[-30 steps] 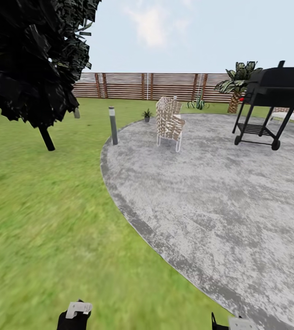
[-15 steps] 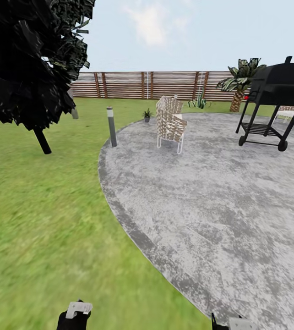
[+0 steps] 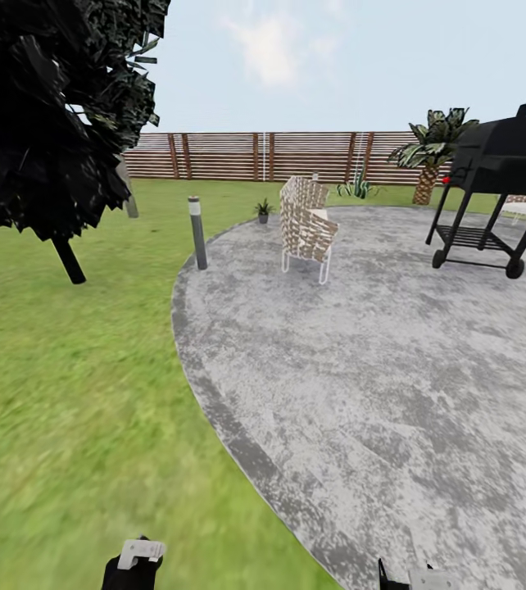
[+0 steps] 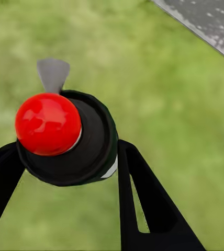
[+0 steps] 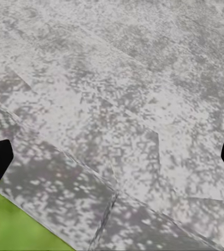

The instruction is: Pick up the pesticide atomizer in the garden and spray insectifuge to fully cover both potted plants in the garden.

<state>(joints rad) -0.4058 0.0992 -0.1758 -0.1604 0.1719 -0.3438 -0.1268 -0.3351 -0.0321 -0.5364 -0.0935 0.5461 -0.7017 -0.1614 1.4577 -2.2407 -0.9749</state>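
Compared with 1 second ago, the whole head view has shifted: the grill (image 3: pixel 501 184) slid toward 3 o'clock and the chair (image 3: pixel 306 225) sits slightly lower, so the camera moved, and I judge the robot is travelling to the plants. The left hand (image 4: pixel 65 157) is clenched around the pesticide atomizer (image 4: pixel 65 138), above the lawn (image 3: pixel 74 393). The right hand (image 5: pixel 112 157) is released, holding nothing. I count 1 atomizer, 1 potted plant (image 3: pixel 263 208) at 12 o'clock by the patio (image 3: pixel 378 352) edge, 2 chairs, 1 grill.

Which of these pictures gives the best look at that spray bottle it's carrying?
The left wrist view: the pesticide atomizer sits close up between the left pincer's fingers, red dot plain. In the head view the white piece peeking in is the pincer's tab.
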